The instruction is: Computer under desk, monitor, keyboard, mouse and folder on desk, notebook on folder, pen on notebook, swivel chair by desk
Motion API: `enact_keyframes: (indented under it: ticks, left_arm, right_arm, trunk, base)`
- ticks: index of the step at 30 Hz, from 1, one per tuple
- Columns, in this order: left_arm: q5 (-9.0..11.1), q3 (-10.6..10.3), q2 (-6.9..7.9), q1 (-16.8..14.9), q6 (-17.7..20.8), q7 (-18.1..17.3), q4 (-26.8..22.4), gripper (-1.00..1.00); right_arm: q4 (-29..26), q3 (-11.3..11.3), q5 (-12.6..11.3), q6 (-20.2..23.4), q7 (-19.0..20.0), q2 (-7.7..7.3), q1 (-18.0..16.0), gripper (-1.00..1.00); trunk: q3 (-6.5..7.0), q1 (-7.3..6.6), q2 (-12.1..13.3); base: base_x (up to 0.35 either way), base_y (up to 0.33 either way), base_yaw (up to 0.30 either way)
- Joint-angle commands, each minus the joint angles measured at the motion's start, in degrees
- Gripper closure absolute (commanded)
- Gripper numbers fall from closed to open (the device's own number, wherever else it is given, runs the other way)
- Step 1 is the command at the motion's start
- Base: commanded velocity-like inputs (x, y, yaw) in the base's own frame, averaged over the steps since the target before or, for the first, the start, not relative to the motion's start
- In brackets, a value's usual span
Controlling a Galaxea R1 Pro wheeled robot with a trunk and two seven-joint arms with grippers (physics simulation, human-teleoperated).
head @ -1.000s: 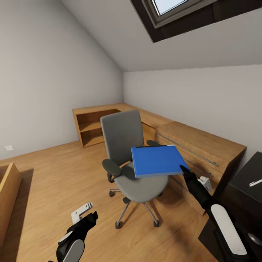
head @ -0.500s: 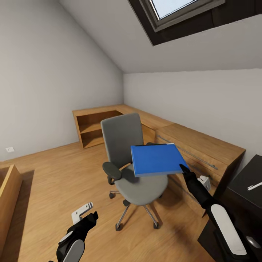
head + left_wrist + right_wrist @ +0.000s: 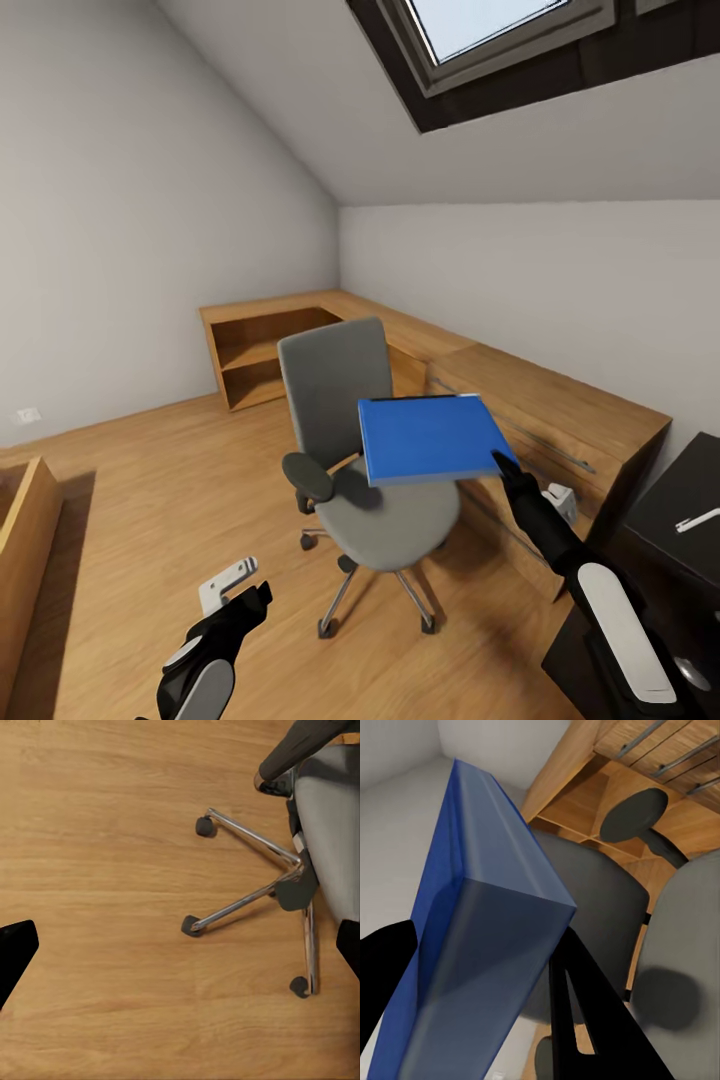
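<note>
The right claw is clenched on the near right corner of the folder, which it holds flat in the air above the seat of the swivel chair, clear of the cushion. In the right wrist view the folder sits edge-on between the two dark fingers, with the chair's grey back and a black armrest behind it.

The left claw hangs low over the wooden floor with its fingers spread apart and nothing between them; its wrist view looks down on the chair's chrome legs and casters.

The chair stands between the robot and a light wooden chest with long bar handles and open, bare shelves. At the far right is the corner of the black desk, with the white pen lying on top.
</note>
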Motion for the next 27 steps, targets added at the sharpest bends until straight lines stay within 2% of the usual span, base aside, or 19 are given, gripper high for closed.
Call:
enact_keyframes:
  ticks: [1,22,27]
  left_arm:
    - [0.26,-0.15,0.06,-0.06,0.19,0.43,-0.08,-1.0]
    - [0.26,-0.28,0.01,-0.06,0.19,0.43,-0.08,-1.0]
    - [0.26,-0.29,0.01,-0.06,0.19,0.43,-0.08,-1.0]
  right_arm:
    - [-0.11,-0.05,-0.55,0.26,-0.43,-0.02,-0.06,1.0]
    - [-0.05,-0.11,-0.25,0.25,-0.37,-0.03,-0.08,1.0]
    - [-0.05,-0.13,-0.35,0.25,-0.44,-0.03,-0.04,1.0]
  trunk:
    - [0.12,-0.23,0.38]
    - [3.89,-4.84,8.81]
    - [4.79,-5.94,10.81]
  base:
    - [0.0,0.0,-0.104]
    - [0.0,0.0,-0.247]
    - [0.0,0.0,-0.094]
